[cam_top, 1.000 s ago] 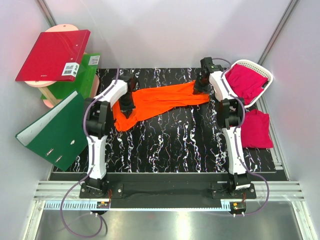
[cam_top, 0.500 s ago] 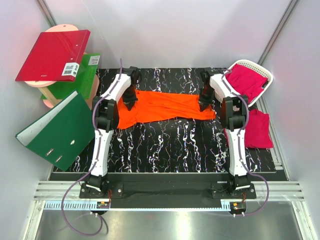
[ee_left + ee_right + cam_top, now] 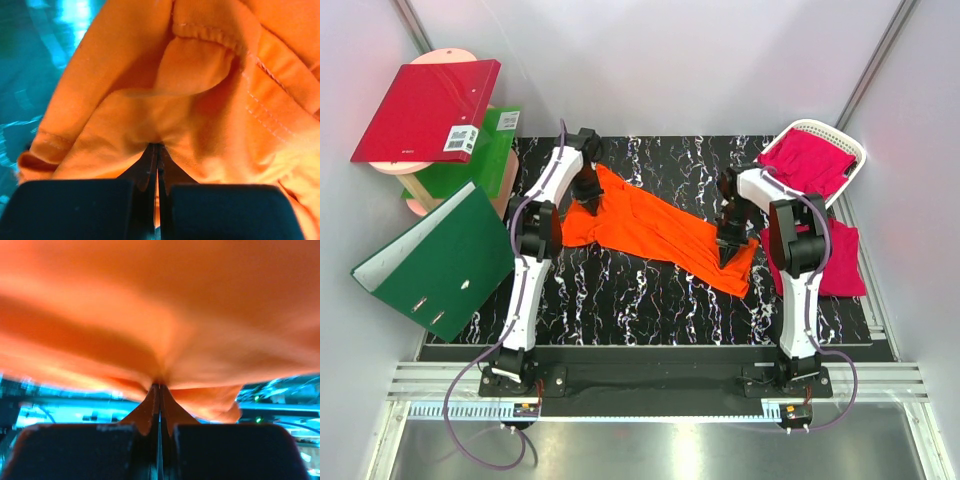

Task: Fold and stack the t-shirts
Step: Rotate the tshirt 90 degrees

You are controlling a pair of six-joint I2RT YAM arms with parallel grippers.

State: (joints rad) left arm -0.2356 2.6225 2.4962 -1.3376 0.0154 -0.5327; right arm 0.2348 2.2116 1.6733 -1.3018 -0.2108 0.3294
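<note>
The bright orange t-shirt (image 3: 655, 228) stretches diagonally across the black marbled table, from far left to near right. My left gripper (image 3: 590, 203) is shut on its left end; the cloth bunches at the closed tips in the left wrist view (image 3: 200, 100). My right gripper (image 3: 727, 254) is shut on its right end, and orange cloth (image 3: 165, 315) fills the right wrist view above the closed tips. A magenta-pink t-shirt (image 3: 812, 163) lies in the white basket (image 3: 852, 150). Another magenta-pink t-shirt (image 3: 840, 258) lies on the table at the right edge.
A red ring binder (image 3: 425, 108) rests on a pink stand at the far left, over a green binder (image 3: 485, 150). Another green binder (image 3: 430, 258) leans open at the table's left edge. Grey walls close in on both sides.
My right gripper has pulled its end of the orange shirt toward the near right. My left gripper has moved slightly farther back. The shirt has gone from lying level to slanting diagonally.
</note>
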